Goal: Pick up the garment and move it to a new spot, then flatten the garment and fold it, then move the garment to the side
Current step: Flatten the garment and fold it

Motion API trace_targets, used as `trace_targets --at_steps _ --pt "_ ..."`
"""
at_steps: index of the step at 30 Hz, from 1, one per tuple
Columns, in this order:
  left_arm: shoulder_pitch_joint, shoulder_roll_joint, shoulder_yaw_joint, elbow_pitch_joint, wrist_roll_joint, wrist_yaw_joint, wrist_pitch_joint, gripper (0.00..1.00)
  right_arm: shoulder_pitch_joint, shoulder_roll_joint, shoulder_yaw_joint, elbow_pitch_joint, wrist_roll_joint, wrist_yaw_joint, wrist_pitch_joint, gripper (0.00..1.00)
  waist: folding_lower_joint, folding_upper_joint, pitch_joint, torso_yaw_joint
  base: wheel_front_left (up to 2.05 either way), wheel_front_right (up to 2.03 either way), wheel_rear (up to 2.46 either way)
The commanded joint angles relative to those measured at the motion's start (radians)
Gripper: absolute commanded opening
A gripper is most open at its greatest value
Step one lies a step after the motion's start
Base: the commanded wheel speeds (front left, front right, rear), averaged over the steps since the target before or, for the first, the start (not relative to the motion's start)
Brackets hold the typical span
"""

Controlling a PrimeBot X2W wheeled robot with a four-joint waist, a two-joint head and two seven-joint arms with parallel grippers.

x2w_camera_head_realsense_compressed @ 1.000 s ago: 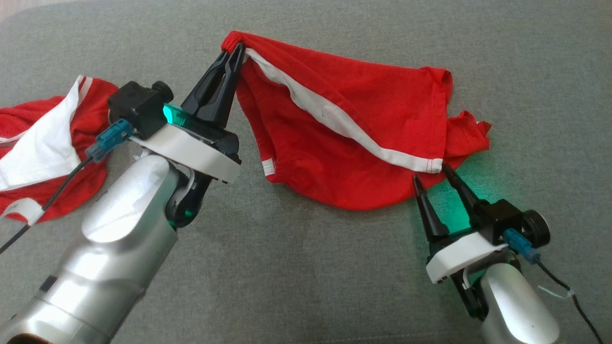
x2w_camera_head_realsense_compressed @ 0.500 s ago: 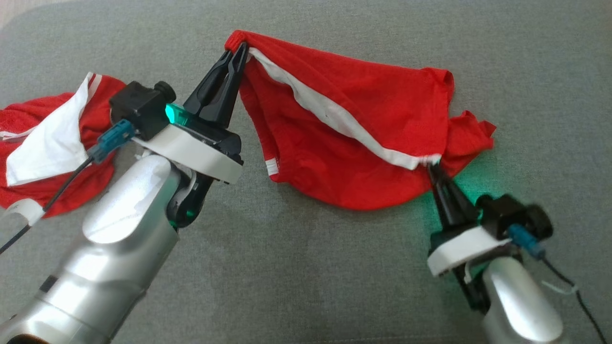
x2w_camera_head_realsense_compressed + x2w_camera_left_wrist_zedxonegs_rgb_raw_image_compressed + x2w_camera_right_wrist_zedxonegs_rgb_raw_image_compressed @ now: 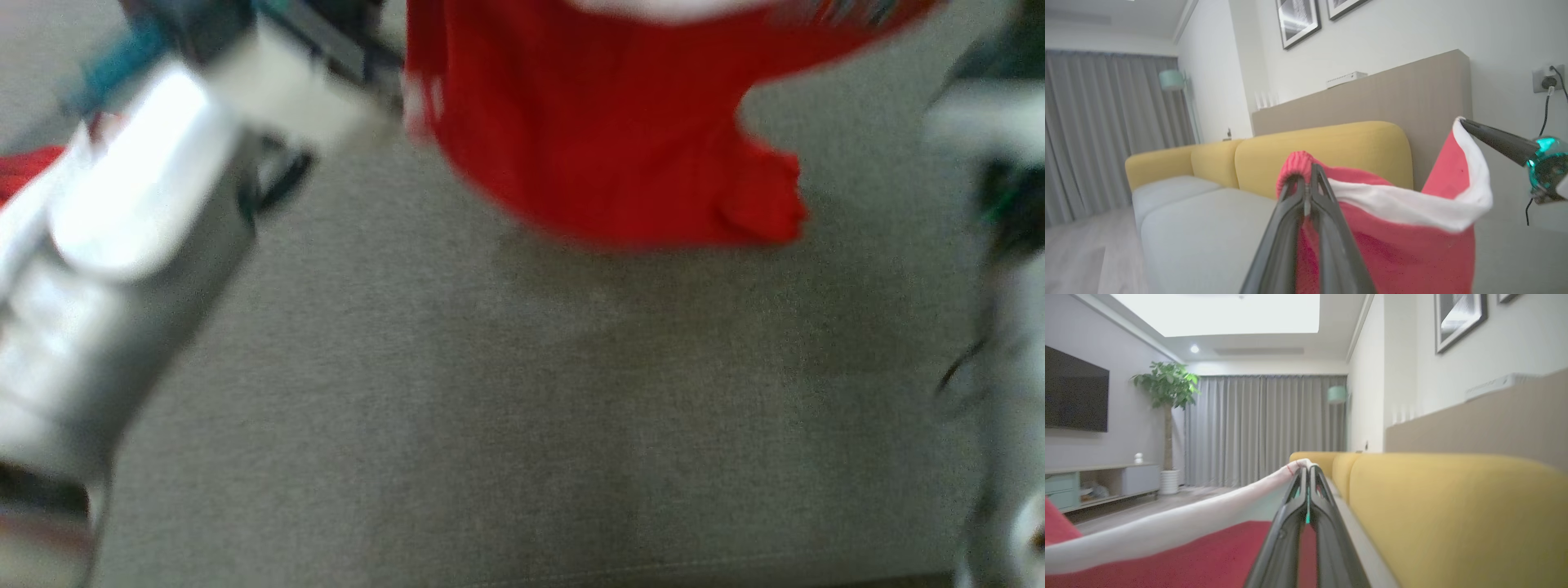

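Right now the red knit garment with a white band point(image 3: 604, 139) is hanging across the top middle of the blurred head view, over the grey woven cushion point(image 3: 457, 425). The left gripper point(image 3: 1305, 173) is pinching a ribbed red corner at the centre of the left wrist view, its fingers pressed fully together on it. The right gripper point(image 3: 1306, 468) is clamping the end of the white band in the middle of its own view, likewise closed tight on cloth. Each grip is taking only a small bite of fabric, so I'd guess a fast swing could be tugging one corner free and dropping that side. The slack band sagging between them may also be bunching once lowered.
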Motion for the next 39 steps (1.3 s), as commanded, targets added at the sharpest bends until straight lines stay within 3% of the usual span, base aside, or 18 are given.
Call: trace_targets --at_steps 1,7,12,20,30,34,39 --pt "-0.101 0.027 0.022 -0.025 0.017 0.002 -0.005 0.0 -0.087 -0.035 -0.005 -0.021 0.005 0.007 -0.004 0.0 0.0 0.0 0.043 -0.025 0.0 0.0 0.0" --pt "-0.372 -0.03 -0.004 0.021 0.083 0.002 -0.005 0.0 -0.374 -0.111 -0.1 -0.008 0.008 0.007 -0.004 0.0 0.0 0.0 0.121 -0.067 0.0 0.0 0.0" --pt "-0.398 -0.04 0.014 -0.021 0.147 0.002 -0.005 0.0 -0.404 -0.141 -0.103 -0.059 0.009 0.007 -0.004 0.0 0.0 0.0 0.15 -0.092 0.0 0.0 0.0" --pt "0.025 0.022 -0.022 -0.2 0.19 0.002 -0.005 0.0 0.059 -0.093 -0.146 -0.194 0.025 0.007 -0.004 0.0 0.0 0.0 0.144 -0.076 0.0 0.0 0.0" --pt "0.516 0.056 -0.218 -0.247 0.168 0.002 -0.005 0.0 0.57 0.018 -0.29 -0.342 0.027 0.007 0.004 0.0 0.0 0.0 0.024 -0.082 0.0 0.0 0.0" --pt "0.622 0.068 -0.273 -0.283 0.103 0.002 -0.005 0.0 0.703 0.023 -0.338 -0.449 0.033 0.007 0.053 0.0 0.0 0.0 -0.024 -0.077 0.0 0.0 0.0" --pt "0.625 0.037 -0.222 -0.33 0.023 0.002 -0.005 0.0 0.707 0.005 -0.365 -0.497 0.053 0.007 0.141 0.0 0.0 0.0 -0.034 -0.038 0.0 0.0 0.0"
